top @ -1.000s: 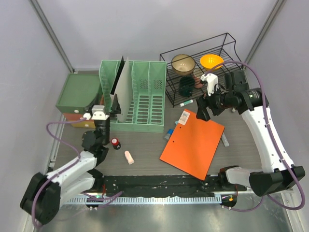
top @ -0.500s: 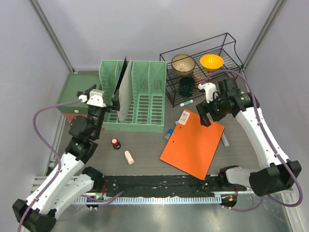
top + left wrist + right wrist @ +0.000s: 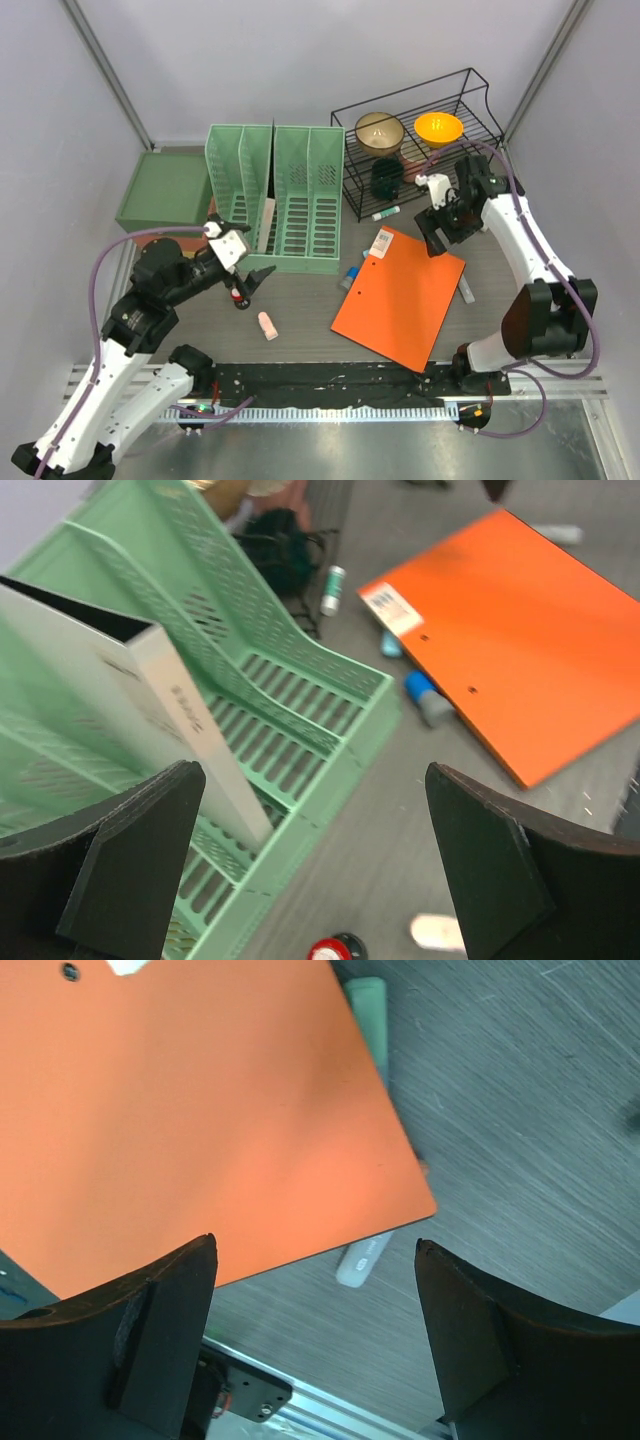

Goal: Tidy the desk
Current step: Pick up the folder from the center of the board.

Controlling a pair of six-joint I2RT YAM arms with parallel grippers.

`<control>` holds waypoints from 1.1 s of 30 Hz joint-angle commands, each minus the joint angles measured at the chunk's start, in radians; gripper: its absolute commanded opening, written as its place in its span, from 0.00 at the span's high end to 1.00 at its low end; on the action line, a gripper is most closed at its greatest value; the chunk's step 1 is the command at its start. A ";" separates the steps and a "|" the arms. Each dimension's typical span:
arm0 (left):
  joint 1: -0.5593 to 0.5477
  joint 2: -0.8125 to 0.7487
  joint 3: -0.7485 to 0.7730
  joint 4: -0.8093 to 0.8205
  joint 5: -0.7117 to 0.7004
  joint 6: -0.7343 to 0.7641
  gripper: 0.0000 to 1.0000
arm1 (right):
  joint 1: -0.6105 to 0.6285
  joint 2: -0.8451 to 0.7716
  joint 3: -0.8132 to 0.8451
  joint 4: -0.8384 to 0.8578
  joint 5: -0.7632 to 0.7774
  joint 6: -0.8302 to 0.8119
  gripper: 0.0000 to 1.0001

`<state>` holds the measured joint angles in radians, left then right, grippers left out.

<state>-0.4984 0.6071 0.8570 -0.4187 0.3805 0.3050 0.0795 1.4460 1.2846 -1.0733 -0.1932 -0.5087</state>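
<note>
The desk is a dark wood-grain top with a black rail along its near edge. My left gripper is open and empty, high over the desk in front of the green file rack. A white binder stands in the rack, also in the left wrist view. My right gripper is open and empty above the far right corner of the flat orange folder. The right wrist view shows the folder and a white marker partly under its edge.
A red-capped bottle and a pink eraser lie near my left gripper. A blue marker lies at the folder's left edge. A black wire rack holds two bowls, with a green-capped marker in front. A green tray sits far left.
My left gripper has let go of the white binder, now in the rack, and has drawn back toward the bottle. My right arm has folded back with its gripper staying over the folder's corner.
</note>
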 commanded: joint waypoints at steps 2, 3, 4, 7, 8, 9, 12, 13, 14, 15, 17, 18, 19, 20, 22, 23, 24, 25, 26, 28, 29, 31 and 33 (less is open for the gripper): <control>0.001 0.006 0.001 -0.150 0.212 0.088 0.00 | -0.105 0.117 0.122 -0.043 -0.084 -0.183 0.19; 0.001 0.010 -0.001 -0.167 0.222 0.095 0.00 | -0.118 0.172 0.160 -0.086 -0.098 -0.220 0.20; 0.001 0.014 -0.003 -0.170 0.227 0.103 0.00 | -0.139 0.198 0.182 -0.103 -0.109 -0.237 0.20; 0.000 0.029 -0.003 -0.181 0.232 0.114 0.00 | -0.159 0.290 0.243 -0.165 -0.150 -0.298 0.22; 0.001 0.036 -0.003 -0.183 0.230 0.118 0.00 | -0.167 0.304 0.252 -0.174 -0.160 -0.309 0.22; 0.001 0.037 -0.004 -0.181 0.227 0.117 0.00 | -0.170 0.332 0.263 -0.180 -0.160 -0.321 0.22; 0.001 0.040 -0.006 -0.181 0.224 0.123 0.00 | -0.175 0.364 0.271 -0.178 -0.161 -0.347 0.23; 0.001 0.042 -0.004 -0.184 0.224 0.123 0.00 | -0.176 0.379 0.271 -0.178 -0.164 -0.358 0.23; 0.001 0.042 -0.004 -0.183 0.218 0.125 0.00 | -0.179 0.387 0.271 -0.180 -0.167 -0.364 0.22; 0.001 0.039 -0.004 -0.184 0.218 0.128 0.00 | -0.181 0.392 0.268 -0.180 -0.169 -0.370 0.22; 0.001 0.039 -0.003 -0.189 0.212 0.134 0.00 | -0.184 0.409 0.265 -0.178 -0.169 -0.390 0.22; 0.001 0.040 -0.001 -0.190 0.212 0.140 0.00 | -0.187 0.413 0.266 -0.178 -0.167 -0.395 0.22; 0.000 0.043 0.004 -0.192 0.212 0.141 0.00 | -0.190 0.421 0.268 -0.180 -0.169 -0.399 0.23; 0.001 0.048 0.007 -0.193 0.213 0.144 0.00 | -0.192 0.435 0.269 -0.180 -0.169 -0.412 0.23; 0.000 0.051 0.017 -0.201 0.221 0.154 0.00 | -0.199 0.450 0.274 -0.185 -0.167 -0.421 0.23; 0.001 0.052 0.022 -0.212 0.222 0.157 0.00 | -0.202 0.462 0.277 -0.188 -0.169 -0.427 0.22; 0.000 0.056 0.027 -0.213 0.225 0.158 0.00 | -0.202 0.467 0.282 -0.191 -0.170 -0.438 0.23; 0.001 0.056 0.030 -0.218 0.231 0.166 0.00 | -0.210 0.471 0.283 -0.192 -0.175 -0.444 0.23; 0.001 0.056 0.031 -0.226 0.236 0.172 0.00 | -0.214 0.478 0.286 -0.195 -0.179 -0.450 0.22; 0.001 0.059 0.031 -0.241 0.244 0.190 0.00 | -0.221 0.493 0.288 -0.198 -0.183 -0.468 0.23; 0.001 0.059 0.031 -0.244 0.244 0.197 0.00 | -0.222 0.498 0.286 -0.200 -0.186 -0.473 0.22; 0.001 0.059 0.021 -0.246 0.242 0.207 0.00 | -0.225 0.519 0.292 -0.198 -0.193 -0.482 0.22; 0.001 0.056 0.014 -0.242 0.236 0.217 0.00 | -0.231 0.542 0.301 -0.197 -0.210 -0.484 0.23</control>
<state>-0.4980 0.6640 0.8524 -0.6540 0.5964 0.4850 -0.1417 1.9629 1.5360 -1.2518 -0.3607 -0.9524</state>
